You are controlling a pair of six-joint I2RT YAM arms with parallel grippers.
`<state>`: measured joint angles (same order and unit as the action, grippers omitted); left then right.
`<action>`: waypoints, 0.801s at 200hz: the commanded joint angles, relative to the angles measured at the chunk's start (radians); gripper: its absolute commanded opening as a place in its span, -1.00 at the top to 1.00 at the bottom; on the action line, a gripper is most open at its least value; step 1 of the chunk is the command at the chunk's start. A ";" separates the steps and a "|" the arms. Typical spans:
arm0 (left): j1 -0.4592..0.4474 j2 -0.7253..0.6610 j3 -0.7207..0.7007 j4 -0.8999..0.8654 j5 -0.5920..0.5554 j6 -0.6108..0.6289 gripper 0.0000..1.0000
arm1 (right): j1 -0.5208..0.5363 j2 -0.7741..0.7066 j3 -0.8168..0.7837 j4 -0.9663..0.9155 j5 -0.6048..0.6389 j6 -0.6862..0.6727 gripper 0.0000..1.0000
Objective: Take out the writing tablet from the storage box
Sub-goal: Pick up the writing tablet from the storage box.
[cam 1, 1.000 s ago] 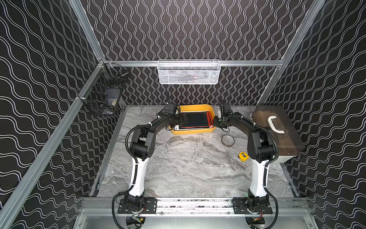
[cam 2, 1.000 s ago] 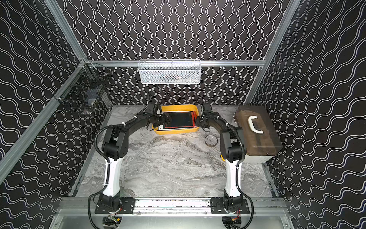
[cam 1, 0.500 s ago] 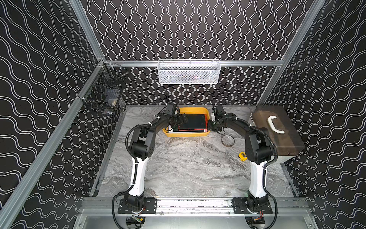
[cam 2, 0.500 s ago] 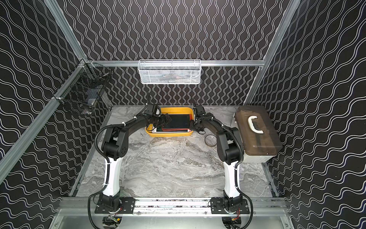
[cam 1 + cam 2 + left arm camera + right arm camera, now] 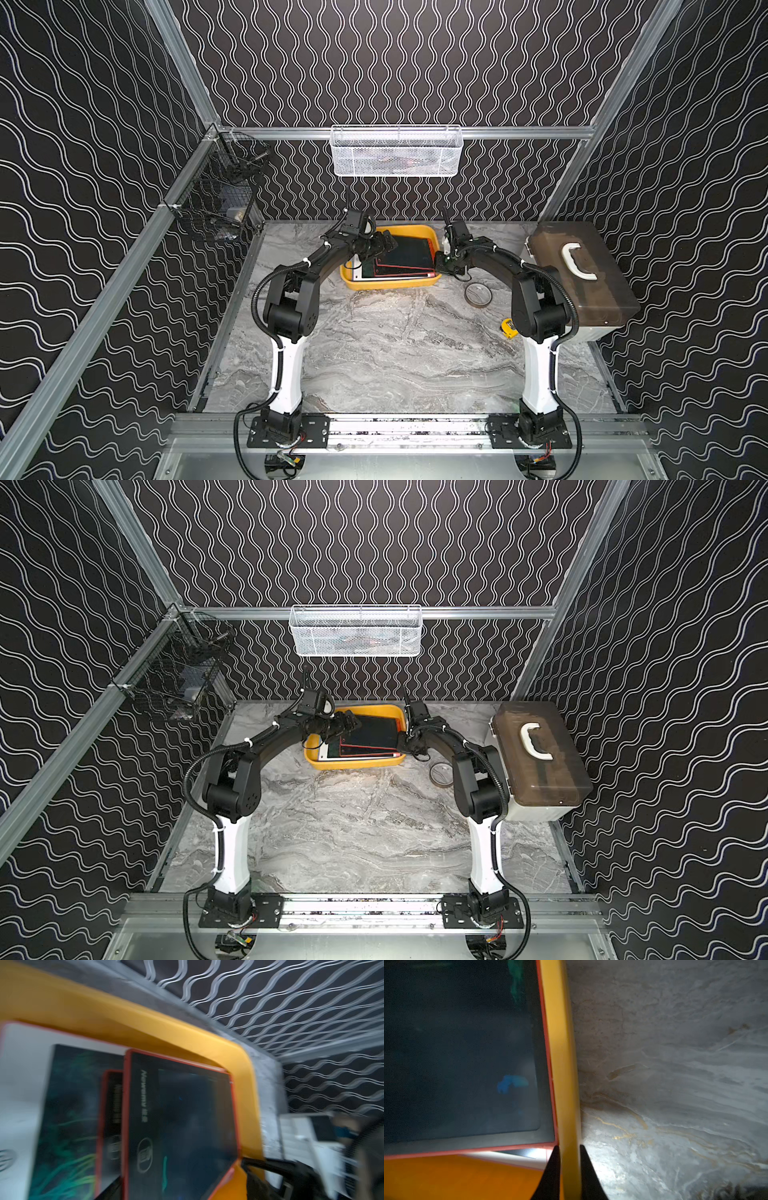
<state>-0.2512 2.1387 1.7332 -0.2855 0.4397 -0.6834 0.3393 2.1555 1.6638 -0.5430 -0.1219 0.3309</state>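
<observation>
The yellow storage box (image 5: 390,283) is sitting on the marble desk (image 5: 395,353) just above the centre of both top views. The red-framed writing tablet (image 5: 411,253) is lying inside it, uppermost in a loose stack and overlapping a white-framed tablet (image 5: 358,272) toward the box's left end. In the right wrist view, the right pincer (image 5: 568,1148) is clamping the box's yellow rim (image 5: 562,1064), one dark finger (image 5: 552,1167) inside and one outside, close to the tablet's corner (image 5: 456,1053). The left pincer (image 5: 385,244) is hovering over the left part of the stack; its jaws are wide apart. The left wrist view is showing the tablet (image 5: 182,1115) blurred. A tape ring (image 5: 478,294) is lying right of the box.
</observation>
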 commanded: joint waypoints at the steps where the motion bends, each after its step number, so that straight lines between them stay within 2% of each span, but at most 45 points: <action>1: -0.005 -0.025 -0.008 0.065 0.108 -0.059 -0.78 | 0.010 0.023 -0.009 -0.119 -0.075 -0.036 0.67; 29: -0.004 -0.030 -0.014 0.061 0.106 -0.064 -0.74 | 0.009 0.023 -0.002 -0.127 -0.056 -0.035 0.66; 58: -0.003 -0.030 -0.003 0.036 0.088 -0.043 -0.57 | 0.003 0.018 0.006 -0.139 -0.034 -0.032 0.63; 73: -0.003 -0.029 0.005 0.017 0.078 -0.029 -0.39 | -0.004 0.014 0.005 -0.142 -0.032 -0.027 0.62; 142: 0.010 -0.039 0.001 0.020 0.087 -0.052 0.71 | -0.064 0.036 0.031 -0.153 -0.020 0.054 0.65; 160: 0.013 -0.035 0.012 0.011 0.091 -0.054 0.85 | -0.075 0.042 0.041 -0.156 -0.019 0.072 0.66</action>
<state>-0.2424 2.1151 1.7321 -0.2722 0.5373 -0.7414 0.2798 2.1799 1.6951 -0.6312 -0.1741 0.3401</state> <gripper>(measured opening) 0.097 0.176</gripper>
